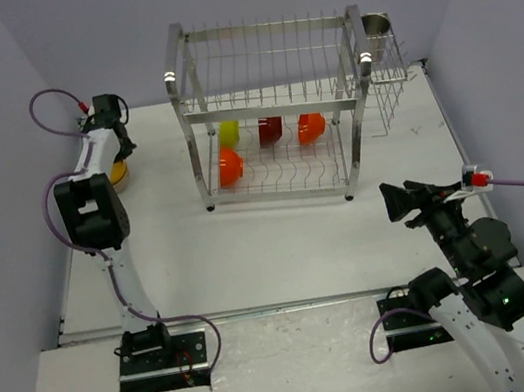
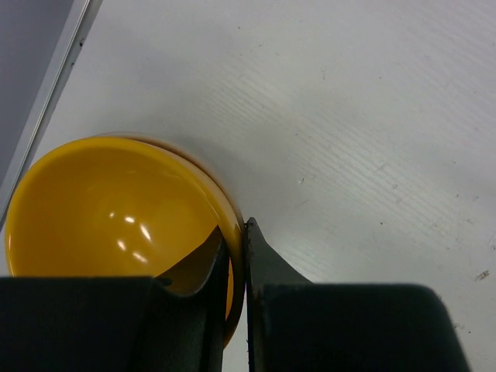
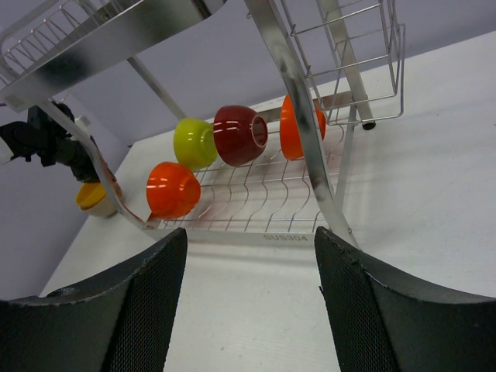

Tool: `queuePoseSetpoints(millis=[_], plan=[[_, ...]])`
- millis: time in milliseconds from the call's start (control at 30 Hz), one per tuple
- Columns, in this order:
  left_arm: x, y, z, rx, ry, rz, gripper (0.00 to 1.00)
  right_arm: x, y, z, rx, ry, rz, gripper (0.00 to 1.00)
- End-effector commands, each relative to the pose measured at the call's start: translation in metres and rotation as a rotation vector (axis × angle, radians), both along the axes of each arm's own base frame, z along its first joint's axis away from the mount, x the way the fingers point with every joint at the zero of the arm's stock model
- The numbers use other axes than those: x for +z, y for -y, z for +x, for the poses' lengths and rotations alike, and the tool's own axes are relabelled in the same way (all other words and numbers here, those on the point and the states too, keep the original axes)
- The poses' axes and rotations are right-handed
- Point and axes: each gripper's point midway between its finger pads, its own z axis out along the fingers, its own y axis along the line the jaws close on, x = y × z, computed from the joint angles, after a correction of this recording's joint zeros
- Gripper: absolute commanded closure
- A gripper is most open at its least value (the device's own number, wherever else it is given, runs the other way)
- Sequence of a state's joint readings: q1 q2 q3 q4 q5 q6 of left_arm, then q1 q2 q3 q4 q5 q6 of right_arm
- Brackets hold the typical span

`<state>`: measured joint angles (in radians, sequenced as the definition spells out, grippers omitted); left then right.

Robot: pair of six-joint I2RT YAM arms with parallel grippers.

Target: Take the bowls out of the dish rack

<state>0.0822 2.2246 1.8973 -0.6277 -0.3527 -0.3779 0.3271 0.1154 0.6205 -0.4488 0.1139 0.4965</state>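
**At the left edge of the tabletop, a yellow bowl is pinched by its rim; four bowls stand in the rack**

Toward the far-left corner of the tabletop (image 1: 282, 253), the yellow bowl (image 2: 108, 209) is seen mouth-up, nested in a pale bowl (image 2: 218, 177) whose rim shows just outside it. Its far rim is pinched by the left gripper (image 2: 234, 230), one finger inside the wall and one outside, pressed almost together. The bowl appears to be already seated, so a release and a straight lift of the fingers is judged to be what the step calls for.

In the dish rack (image 3: 322, 182), well apart to the right at the middle of the far edge, four bowls are held on edge in the lower tier. The orange bowl (image 3: 172, 190) is at the front left; the lime-green bowl (image 3: 194, 143) and dark red bowl (image 3: 239, 134) are behind it; the orange-red bowl (image 3: 298, 128) is at the right end.

The right gripper (image 3: 252, 240) is held high near the near-right corner, its fingers spread wide with nothing between them, pointed at the rack's front. The orange-red bowl is judged the nearest to it, and the orange bowl is nearer the left arm.

The way in is narrowed by the rack's front posts and the upper tier above the bowls, so a low approach from the front would be needed. A metal cup (image 1: 376, 24) sits in the side basket (image 1: 386, 83) at the rack's right end, clear of that path.
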Motion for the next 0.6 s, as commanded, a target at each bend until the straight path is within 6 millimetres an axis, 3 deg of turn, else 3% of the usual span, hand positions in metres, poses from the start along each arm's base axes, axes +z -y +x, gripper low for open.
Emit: queuePoseSetpoints(millis=[0, 133, 300, 400, 433, 567], plan=[[0.01, 0.001, 0.014, -0.023, 0.033, 0.016, 1.0, 0.003, 0.003, 0.0, -0.014, 0.018, -0.004, 0.32], [0.003, -0.001, 0.013, -0.015, 0.02, 0.022, 0.95, 0.003, 0.003, 0.0, -0.014, 0.02, -0.003, 0.32], [0.005, -0.001, 0.011, -0.008, 0.023, 0.023, 0.76, 0.002, 0.002, 0.002, -0.011, 0.013, -0.007, 0.32], [0.012, -0.003, 0.007, 0.002, 0.041, 0.034, 0.67, 0.001, 0.001, 0.002, -0.01, 0.013, -0.006, 0.32], [0.025, -0.005, 0.008, 0.008, 0.076, 0.039, 0.66, 0.001, 0.001, 0.002, -0.008, 0.013, -0.006, 0.32], [0.045, -0.007, 0.004, 0.016, 0.11, 0.063, 0.65, 0.001, 0.0, 0.002, -0.001, 0.012, -0.008, 0.32]])
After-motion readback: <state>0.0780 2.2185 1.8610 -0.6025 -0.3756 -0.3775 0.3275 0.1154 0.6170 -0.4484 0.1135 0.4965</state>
